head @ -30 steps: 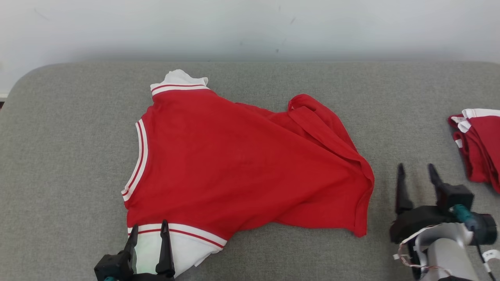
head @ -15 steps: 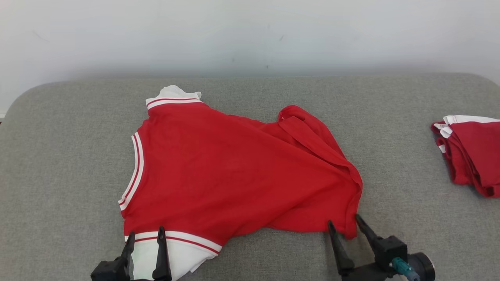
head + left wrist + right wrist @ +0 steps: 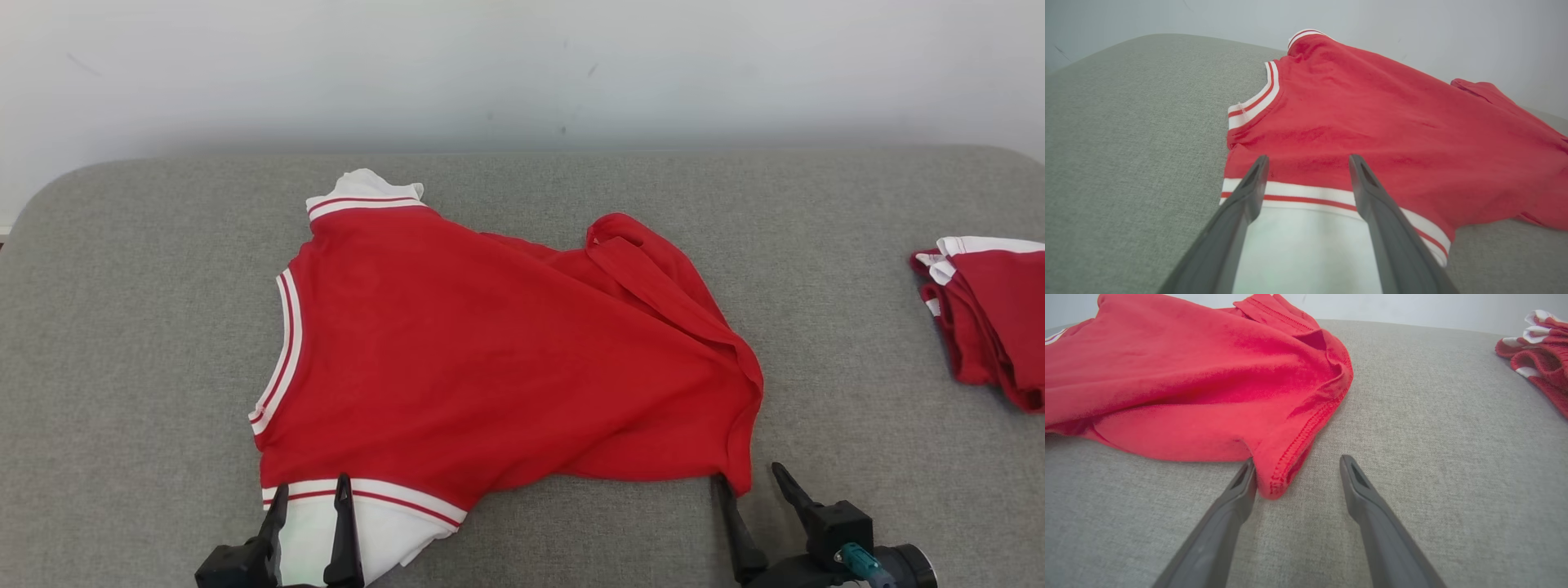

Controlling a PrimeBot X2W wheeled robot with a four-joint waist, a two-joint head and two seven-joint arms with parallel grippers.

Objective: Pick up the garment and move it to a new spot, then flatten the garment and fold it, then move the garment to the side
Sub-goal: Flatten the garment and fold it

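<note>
Now straddles shirt's (image 3: 490, 367) near-left white hem with spread-fingered left gripper (image 3: 312, 483), near-right corner with right gripper (image 3: 748, 474), fingers likewise apart.

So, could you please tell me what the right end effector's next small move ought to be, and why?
Probably shut the right end effector on the garment at its hem corner. Its jaws stand open, and that corner lies between the fingertips, close against one of them. The left end effector, also open, straddles the white section, so both ends look ready to be gripped.
</note>
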